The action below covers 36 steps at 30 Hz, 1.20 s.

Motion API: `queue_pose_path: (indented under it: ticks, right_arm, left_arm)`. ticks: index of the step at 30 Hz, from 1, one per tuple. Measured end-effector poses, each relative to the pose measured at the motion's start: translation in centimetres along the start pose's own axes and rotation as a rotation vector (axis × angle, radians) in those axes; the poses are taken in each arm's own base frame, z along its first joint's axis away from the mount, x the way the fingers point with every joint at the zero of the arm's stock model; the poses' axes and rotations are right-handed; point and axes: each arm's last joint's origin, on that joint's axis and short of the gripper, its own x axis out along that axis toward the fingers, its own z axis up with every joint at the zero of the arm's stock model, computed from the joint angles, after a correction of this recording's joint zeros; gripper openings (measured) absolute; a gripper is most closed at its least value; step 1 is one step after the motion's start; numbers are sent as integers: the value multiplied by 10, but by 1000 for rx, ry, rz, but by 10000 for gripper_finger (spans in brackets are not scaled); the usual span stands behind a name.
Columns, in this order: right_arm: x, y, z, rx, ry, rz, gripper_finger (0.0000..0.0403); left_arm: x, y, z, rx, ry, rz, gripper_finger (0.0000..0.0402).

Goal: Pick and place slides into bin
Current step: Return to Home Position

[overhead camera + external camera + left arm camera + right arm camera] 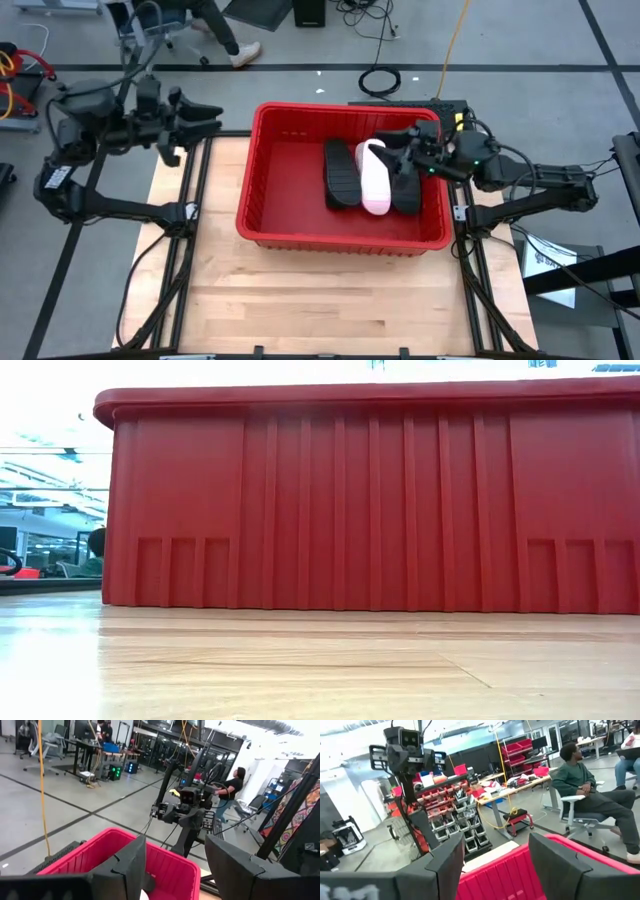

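Observation:
The red bin (300, 170) stands on the wooden table and fills the low view (370, 500). In it lie two black slides (340, 176) (408, 190) with a pale pink slide (374, 180) between them, all resting on the bin's floor. The other slides are out of view. My right gripper (408, 150) (495, 852) is open and empty above the bin's far right part, over the slides. My left gripper (208, 118) (175, 855) is open and empty, raised beyond the bin's far left corner.
Bare tabletop (320, 290) lies on the bin's near side and a strip (205, 200) on its left. A black box (440, 106) sits behind the bin's far right corner. People sit or stand in the room beyond (585, 790) (231, 782).

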Motion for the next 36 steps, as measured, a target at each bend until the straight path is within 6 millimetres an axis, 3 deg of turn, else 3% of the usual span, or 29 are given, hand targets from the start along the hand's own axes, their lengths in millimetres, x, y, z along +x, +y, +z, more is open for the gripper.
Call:
queue_pose_path:
  ticks: [9,15,20,28,36]
  right_arm:
    - [-2,0,2,26,-9,1,212]
    - [-2,2,8,199,-63,32,212]
    - [-4,9,16,158,-114,200,212]
    - [-26,11,37,153,-238,290,212]
    - [-63,13,52,87,-285,350,212]
  left_arm:
    - [-4,1,-4,-25,35,15,198]
    - [7,5,-10,-49,100,65,198]
    - [11,6,-12,-63,118,68,198]
    - [-11,1,-5,80,37,44,198]
    - [-43,-4,0,172,-44,23,198]
